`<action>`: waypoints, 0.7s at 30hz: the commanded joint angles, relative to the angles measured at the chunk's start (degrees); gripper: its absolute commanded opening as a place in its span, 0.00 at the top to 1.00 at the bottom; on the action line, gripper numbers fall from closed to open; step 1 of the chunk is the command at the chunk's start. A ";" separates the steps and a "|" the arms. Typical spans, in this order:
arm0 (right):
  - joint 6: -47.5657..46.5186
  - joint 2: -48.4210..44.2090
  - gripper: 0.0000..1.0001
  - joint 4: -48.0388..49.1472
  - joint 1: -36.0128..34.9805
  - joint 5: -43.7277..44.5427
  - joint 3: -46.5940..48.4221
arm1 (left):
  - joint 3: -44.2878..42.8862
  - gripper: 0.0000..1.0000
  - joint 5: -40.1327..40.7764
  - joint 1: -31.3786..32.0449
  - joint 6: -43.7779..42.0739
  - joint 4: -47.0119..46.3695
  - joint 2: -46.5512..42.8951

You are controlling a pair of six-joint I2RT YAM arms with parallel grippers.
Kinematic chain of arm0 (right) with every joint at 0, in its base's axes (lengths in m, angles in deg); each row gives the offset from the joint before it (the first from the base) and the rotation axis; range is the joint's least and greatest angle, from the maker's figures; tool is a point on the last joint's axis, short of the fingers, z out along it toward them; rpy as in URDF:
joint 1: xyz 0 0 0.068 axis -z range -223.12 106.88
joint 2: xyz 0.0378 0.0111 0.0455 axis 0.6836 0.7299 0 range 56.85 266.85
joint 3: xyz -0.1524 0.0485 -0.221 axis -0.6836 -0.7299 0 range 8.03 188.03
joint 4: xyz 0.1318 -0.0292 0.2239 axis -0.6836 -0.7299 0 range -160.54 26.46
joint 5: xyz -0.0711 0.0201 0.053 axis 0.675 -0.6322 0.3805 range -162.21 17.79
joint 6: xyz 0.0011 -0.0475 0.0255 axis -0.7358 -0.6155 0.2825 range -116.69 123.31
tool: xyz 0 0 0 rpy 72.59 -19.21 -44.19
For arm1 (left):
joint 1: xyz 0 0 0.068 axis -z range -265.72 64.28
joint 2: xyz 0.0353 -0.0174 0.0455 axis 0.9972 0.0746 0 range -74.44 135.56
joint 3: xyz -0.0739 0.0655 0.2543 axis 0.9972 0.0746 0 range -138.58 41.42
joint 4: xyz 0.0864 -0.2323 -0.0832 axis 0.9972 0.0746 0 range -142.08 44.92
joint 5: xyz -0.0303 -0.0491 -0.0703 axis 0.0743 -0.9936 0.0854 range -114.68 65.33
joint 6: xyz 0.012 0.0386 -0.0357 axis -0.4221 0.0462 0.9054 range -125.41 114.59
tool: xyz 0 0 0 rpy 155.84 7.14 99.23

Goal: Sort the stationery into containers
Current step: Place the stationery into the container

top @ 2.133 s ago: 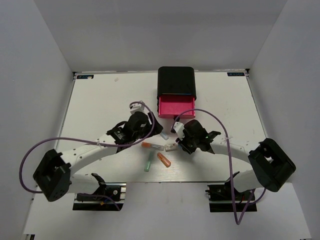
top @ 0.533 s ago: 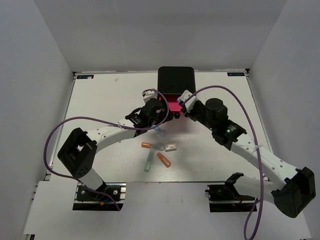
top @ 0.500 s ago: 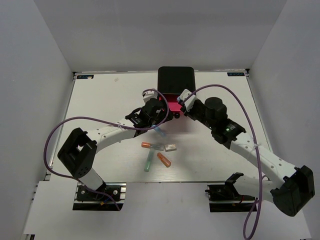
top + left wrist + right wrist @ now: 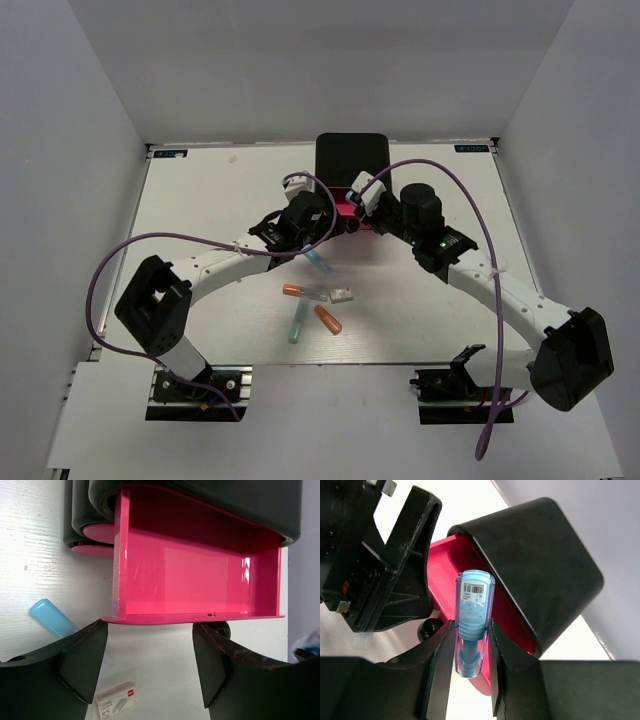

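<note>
The black cabinet [image 4: 350,158] stands at the back centre with one pink drawer [image 4: 344,208] pulled out; the left wrist view shows this drawer [image 4: 195,575] empty. My right gripper [image 4: 360,204] is shut on a light blue capped stick [image 4: 474,605] and holds it above the open drawer [image 4: 437,575]. My left gripper [image 4: 332,228] is open and empty at the drawer's front, its fingers [image 4: 82,652] both in front of the front panel, next to the black knob [image 4: 221,626]. On the table lie another light blue stick [image 4: 320,262], two orange sticks [image 4: 293,291] [image 4: 327,319], a teal stick [image 4: 297,325] and a small white box [image 4: 342,294].
Both arms meet in front of the cabinet, grippers close together; the left gripper's body [image 4: 385,570] fills the left of the right wrist view. Purple cables loop over both arms. The loose items lie nearer to me than the left gripper, in the middle of the table.
My right gripper has lifted a light blue stick off the table and carried it back over the open drawer. My left gripper has moved forward to the drawer's front.
</note>
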State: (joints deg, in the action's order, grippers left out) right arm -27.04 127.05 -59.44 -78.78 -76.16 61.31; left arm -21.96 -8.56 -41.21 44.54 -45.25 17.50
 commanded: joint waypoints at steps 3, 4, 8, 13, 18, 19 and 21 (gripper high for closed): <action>1.08 2.75 1.00 3.46 1.20 -2.56 3.85 | 0.27 0.22 1.28 -0.30 -0.03 -0.77 -3.17; 1.34 3.89 1.00 3.55 1.47 -2.65 4.11 | 0.88 0.22 1.28 -0.30 -0.03 -0.24 -3.69; 1.35 5.92 0.95 3.20 2.44 -3.26 5.61 | 2.03 0.20 0.76 -0.30 -0.03 -0.24 -4.84; 1.26 7.94 0.80 2.50 3.31 -3.79 6.84 | 3.87 0.20 0.23 -0.30 -0.03 -0.24 -5.37; 0.82 7.94 0.57 1.35 3.75 -4.84 6.93 | 5.10 0.20 -0.30 -0.30 -0.03 -0.24 -5.90; 0.90 7.94 0.56 1.35 3.76 -4.93 6.93 | 5.10 0.20 -0.30 -0.30 -0.03 -0.24 -5.90; 0.99 7.85 0.52 1.35 4.02 -5.02 7.10 | 5.10 0.20 -0.82 -0.30 -0.03 -0.24 -5.90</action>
State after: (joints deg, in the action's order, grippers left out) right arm -26.45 135.18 -59.33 -75.26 -80.09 65.37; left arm -17.08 -8.66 -41.30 44.59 -45.21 14.60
